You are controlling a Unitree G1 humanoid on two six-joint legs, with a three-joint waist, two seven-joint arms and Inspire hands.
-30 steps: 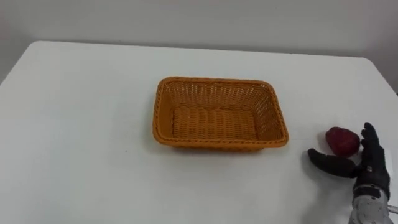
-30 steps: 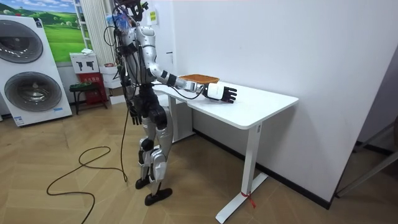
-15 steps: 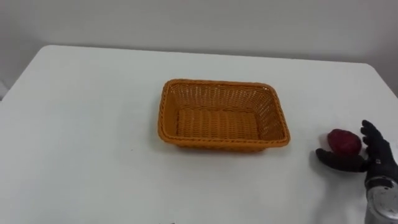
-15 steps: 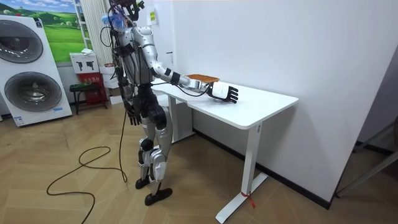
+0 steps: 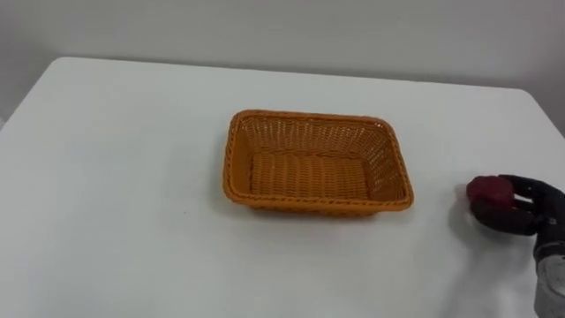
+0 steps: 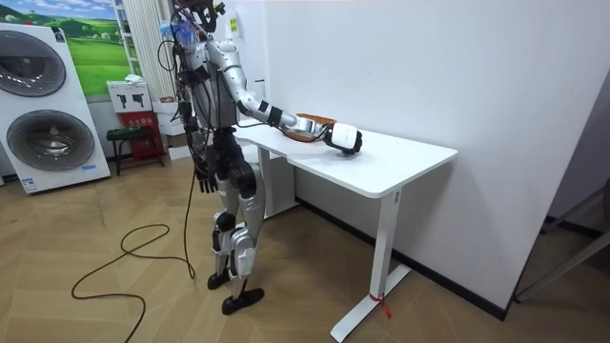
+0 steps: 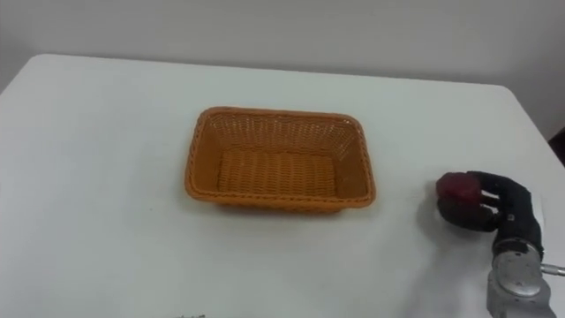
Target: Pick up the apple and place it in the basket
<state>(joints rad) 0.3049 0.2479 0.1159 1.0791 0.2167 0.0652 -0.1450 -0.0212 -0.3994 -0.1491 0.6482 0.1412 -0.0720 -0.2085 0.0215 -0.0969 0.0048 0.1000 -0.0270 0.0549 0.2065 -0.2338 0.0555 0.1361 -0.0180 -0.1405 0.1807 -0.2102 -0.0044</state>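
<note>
A dark red apple [image 5: 488, 192] [image 7: 456, 189] rests at the right side of the white table [image 5: 115, 159], to the right of an empty orange wicker basket [image 5: 316, 161] [image 7: 278, 159]. My right hand [image 5: 521, 212] [image 7: 490, 208] has its black fingers curled round the apple from the right and below. In the room view my right hand [image 6: 345, 138] reaches out over the table [image 6: 381, 167] next to the basket [image 6: 307, 122]. My left hand [image 6: 203, 177] hangs at my side, beside the hip.
The table's right edge [image 5: 549, 115] lies close behind the apple. In the room view I stand at the table's end, with a washing machine [image 6: 48, 105] and a dark green stool [image 6: 129, 143] behind me, and a white wall beyond the table.
My right hand's fingers, spread beside the apple a second ago, have curled round it. The hand has shifted slightly right and forward.
</note>
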